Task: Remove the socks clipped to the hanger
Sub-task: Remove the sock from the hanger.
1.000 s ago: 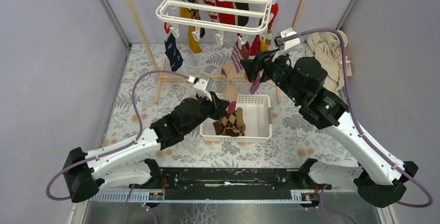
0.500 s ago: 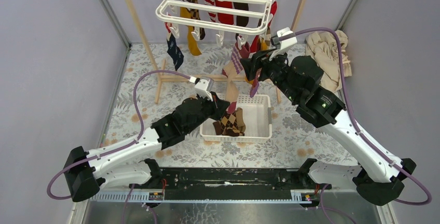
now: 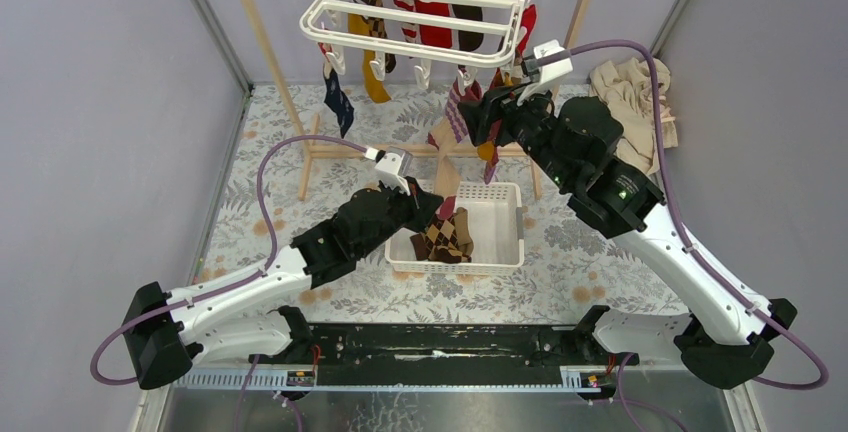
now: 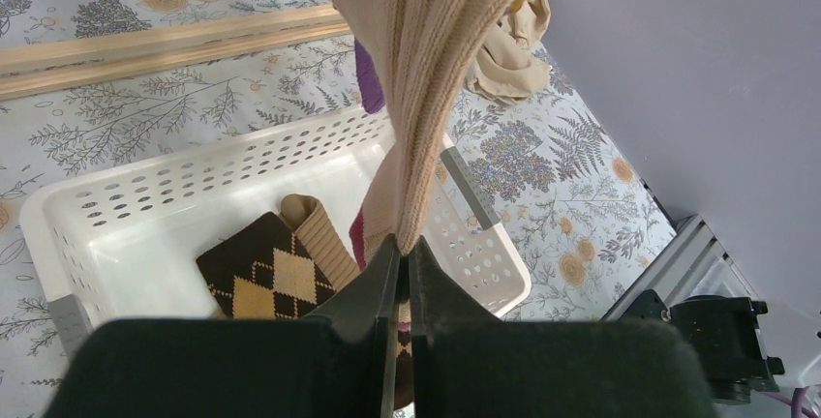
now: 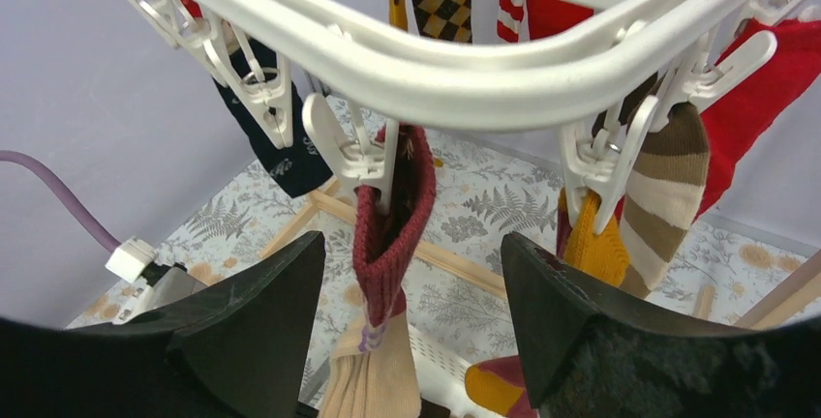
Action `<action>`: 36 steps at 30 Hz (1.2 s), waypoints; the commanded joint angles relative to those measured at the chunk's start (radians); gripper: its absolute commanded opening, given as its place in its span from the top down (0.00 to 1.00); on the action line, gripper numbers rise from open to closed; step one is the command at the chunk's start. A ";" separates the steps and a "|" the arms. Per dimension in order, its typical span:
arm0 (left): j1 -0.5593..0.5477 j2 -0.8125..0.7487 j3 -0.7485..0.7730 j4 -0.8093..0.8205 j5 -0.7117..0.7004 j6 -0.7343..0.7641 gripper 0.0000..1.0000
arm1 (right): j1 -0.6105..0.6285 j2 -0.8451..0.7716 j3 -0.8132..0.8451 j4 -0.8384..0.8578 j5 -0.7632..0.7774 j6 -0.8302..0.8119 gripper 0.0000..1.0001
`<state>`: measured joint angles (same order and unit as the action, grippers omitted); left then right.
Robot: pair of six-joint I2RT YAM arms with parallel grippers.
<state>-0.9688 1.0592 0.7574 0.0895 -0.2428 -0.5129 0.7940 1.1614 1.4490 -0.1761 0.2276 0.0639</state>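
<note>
Sock [image 5: 392, 215], maroon over tan, hangs from a clip [image 5: 349, 142] of the hanger [image 5: 436, 77]; likely light, limp, stretchy knit, best taken at the cuff; right end effector [image 5: 411, 268] spread around it; left end effector [image 4: 404, 252] pinches its toe above the basket [image 4: 194, 174].

White hanger [image 5: 436, 74], brown argyle sock [image 4: 257, 278]

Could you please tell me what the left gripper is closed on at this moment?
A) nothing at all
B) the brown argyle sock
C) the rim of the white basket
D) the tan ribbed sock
D: in the left wrist view the left gripper is shut, pinching the lower end of the tan ribbed sock, while the brown argyle sock lies in the white perforated basket below.
</note>
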 commanded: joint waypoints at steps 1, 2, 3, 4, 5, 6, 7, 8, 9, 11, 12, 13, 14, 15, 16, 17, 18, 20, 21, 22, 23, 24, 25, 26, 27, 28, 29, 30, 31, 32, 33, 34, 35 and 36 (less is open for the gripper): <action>-0.005 -0.019 0.023 0.018 0.007 0.007 0.99 | 0.011 0.008 0.067 0.040 0.035 0.014 0.26; -0.005 -0.019 0.022 0.021 0.009 0.007 0.99 | 0.010 0.011 0.071 0.040 0.041 0.014 0.26; -0.005 -0.019 0.021 0.022 0.009 0.006 0.99 | 0.010 0.012 0.075 0.042 0.046 0.013 0.26; -0.005 -0.018 0.019 0.023 0.010 0.007 0.99 | 0.011 0.012 0.076 0.045 0.057 0.015 0.26; -0.005 -0.015 0.019 0.023 0.010 0.007 0.99 | 0.010 0.012 0.076 0.050 0.064 0.016 0.26; -0.005 -0.017 0.018 0.023 0.012 0.007 0.99 | 0.010 0.012 0.076 0.057 0.068 0.015 0.26; -0.005 -0.017 0.015 0.024 0.011 0.005 0.99 | 0.011 0.013 0.076 0.064 0.068 0.016 0.26; -0.005 -0.018 0.014 0.026 0.013 0.005 0.99 | 0.010 0.015 0.078 0.071 0.067 0.016 0.26; -0.005 -0.018 0.012 0.027 0.013 0.005 0.99 | 0.011 0.021 0.082 0.077 0.066 0.015 0.26; -0.005 -0.018 0.010 0.029 0.013 0.005 1.00 | 0.010 0.035 0.092 0.085 0.059 0.014 0.28; -0.005 -0.016 0.010 0.029 0.013 0.006 1.00 | 0.010 0.042 0.097 0.088 0.057 0.016 0.29; -0.006 -0.016 0.009 0.030 0.014 0.006 1.00 | 0.011 0.049 0.104 0.088 0.052 0.017 0.30; -0.005 -0.015 0.009 0.031 0.014 0.007 1.00 | 0.011 0.055 0.112 0.090 0.048 0.021 0.31; -0.005 -0.015 0.008 0.032 0.014 0.007 1.00 | 0.010 0.060 0.119 0.093 0.046 0.027 0.32; -0.005 -0.016 0.007 0.033 0.014 0.007 1.00 | 0.011 0.064 0.126 0.096 0.043 0.033 0.32; -0.006 -0.016 0.005 0.034 0.015 0.007 1.00 | 0.011 0.068 0.132 0.098 0.041 0.035 0.33; -0.005 -0.016 0.005 0.035 0.015 0.007 1.00 | 0.011 0.073 0.140 0.099 0.040 0.037 0.34; -0.005 -0.015 0.002 0.037 0.016 0.007 1.00 | 0.010 0.085 0.159 0.097 0.046 0.039 0.35; -0.005 -0.014 0.002 0.038 0.018 0.007 1.00 | 0.011 0.092 0.166 0.095 0.047 0.039 0.36; -0.006 -0.014 0.002 0.038 0.017 0.007 1.00 | 0.011 0.098 0.176 0.094 0.050 0.039 0.36; -0.006 -0.013 0.002 0.039 0.019 0.007 1.00 | 0.011 0.102 0.179 0.093 0.052 0.039 0.37; -0.005 -0.013 0.002 0.039 0.021 0.008 1.00 | 0.011 0.105 0.182 0.094 0.056 0.039 0.37; -0.005 -0.013 0.003 0.039 0.021 0.008 1.00 | 0.011 0.107 0.182 0.097 0.060 0.039 0.38; -0.005 -0.012 0.002 0.039 0.022 0.009 1.00 | 0.010 0.108 0.182 0.101 0.063 0.039 0.38; -0.005 -0.011 0.002 0.039 0.023 0.010 1.00 | 0.011 0.110 0.183 0.106 0.068 0.039 0.38; -0.005 -0.011 0.002 0.039 0.023 0.010 1.00 | 0.010 0.113 0.185 0.108 0.071 0.039 0.39; -0.005 -0.010 0.003 0.039 0.023 0.010 1.00 | 0.011 0.117 0.188 0.107 0.073 0.038 0.39; -0.005 -0.010 0.002 0.040 0.024 0.011 1.00 | 0.011 0.122 0.191 0.107 0.073 0.037 0.39; -0.005 -0.010 0.003 0.039 0.026 0.011 1.00 | 0.011 0.129 0.194 0.107 0.072 0.038 0.39; -0.005 -0.010 0.004 0.040 0.025 0.011 1.00 | 0.011 0.131 0.197 0.108 0.072 0.037 0.39; -0.005 -0.009 0.006 0.041 0.027 0.013 1.00 | 0.011 0.135 0.198 0.109 0.072 0.037 0.39; -0.005 -0.007 0.004 0.041 0.027 0.014 1.00 | 0.010 0.137 0.200 0.111 0.071 0.038 0.39; -0.005 -0.006 0.004 0.041 0.027 0.014 1.00 | 0.011 0.138 0.200 0.115 0.070 0.040 0.40; -0.005 -0.005 0.005 0.041 0.027 0.014 1.00 | 0.011 0.139 0.200 0.118 0.071 0.039 0.40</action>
<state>-0.9688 1.0573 0.7574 0.0902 -0.2241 -0.5129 0.7940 1.2964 1.6028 -0.1211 0.2768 0.0959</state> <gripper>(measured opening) 0.076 0.608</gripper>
